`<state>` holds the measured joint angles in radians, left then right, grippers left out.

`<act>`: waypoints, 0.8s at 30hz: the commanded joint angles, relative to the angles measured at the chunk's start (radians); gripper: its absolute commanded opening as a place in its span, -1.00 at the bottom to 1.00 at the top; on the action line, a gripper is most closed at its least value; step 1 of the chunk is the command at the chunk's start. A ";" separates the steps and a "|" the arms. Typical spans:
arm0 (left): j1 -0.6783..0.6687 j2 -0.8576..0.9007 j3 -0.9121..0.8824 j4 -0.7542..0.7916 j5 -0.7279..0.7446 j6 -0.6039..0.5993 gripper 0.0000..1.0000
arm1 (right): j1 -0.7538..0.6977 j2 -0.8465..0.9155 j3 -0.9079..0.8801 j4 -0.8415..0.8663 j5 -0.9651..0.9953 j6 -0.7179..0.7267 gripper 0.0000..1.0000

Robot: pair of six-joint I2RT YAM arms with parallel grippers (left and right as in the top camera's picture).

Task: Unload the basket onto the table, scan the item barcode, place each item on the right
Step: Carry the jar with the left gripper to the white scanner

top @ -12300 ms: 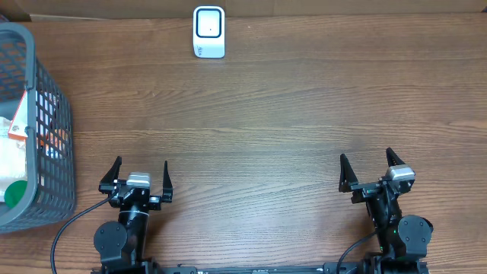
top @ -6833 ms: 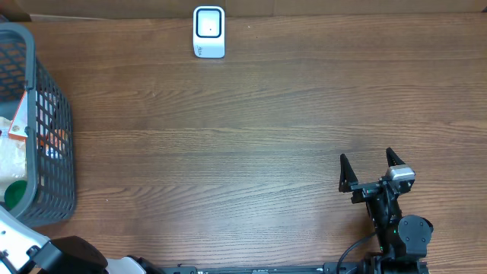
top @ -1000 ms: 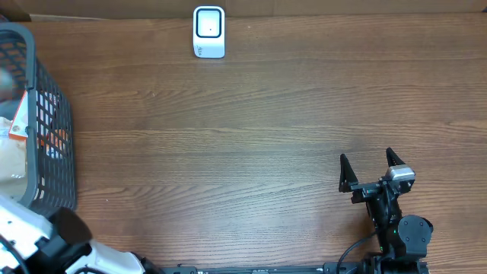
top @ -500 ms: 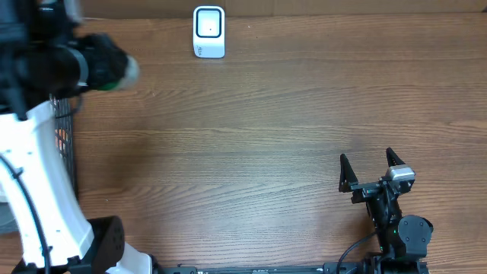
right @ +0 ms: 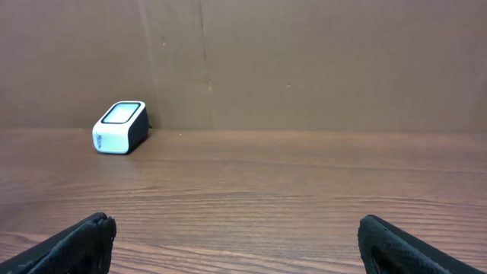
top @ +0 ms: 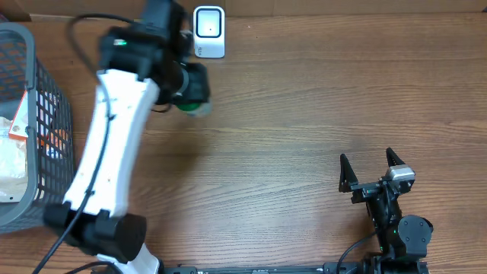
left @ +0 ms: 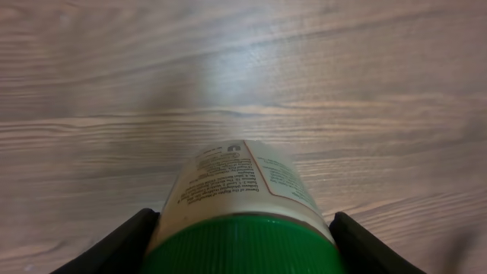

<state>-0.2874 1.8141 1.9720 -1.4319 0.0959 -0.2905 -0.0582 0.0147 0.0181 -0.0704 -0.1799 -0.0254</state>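
Overhead view: the left gripper (top: 185, 84) holds a bottle (top: 195, 105) above the table (top: 304, 114), just in front of the white scanner (top: 208, 32) at the far edge and well away from the basket (top: 46, 152). To scan well, the arm should probably turn the bottle until its barcode faces the scanner window, then hold it steady, near but not touching. The right gripper (top: 370, 171) is parked, spread wide and empty.

Left wrist view: the jaws are partly closed and clamp the bottle at its capped end. The ribbed green cap (left: 240, 247) fills the foreground. The cream label (left: 243, 179) carries small print too fine to read, and no barcode shows.

Right wrist view: the scanner sits by the back wall, and no writing on it is legible.
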 commanded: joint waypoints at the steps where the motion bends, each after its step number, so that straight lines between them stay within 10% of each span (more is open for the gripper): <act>1: -0.046 0.032 -0.080 0.060 -0.010 -0.033 -0.02 | -0.004 -0.011 -0.010 0.005 -0.005 0.003 1.00; 24: -0.163 0.379 -0.172 0.233 -0.010 -0.117 0.02 | -0.004 -0.011 -0.010 0.005 -0.005 0.003 1.00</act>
<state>-0.4332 2.1792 1.8011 -1.2114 0.0917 -0.3714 -0.0582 0.0147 0.0181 -0.0704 -0.1799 -0.0257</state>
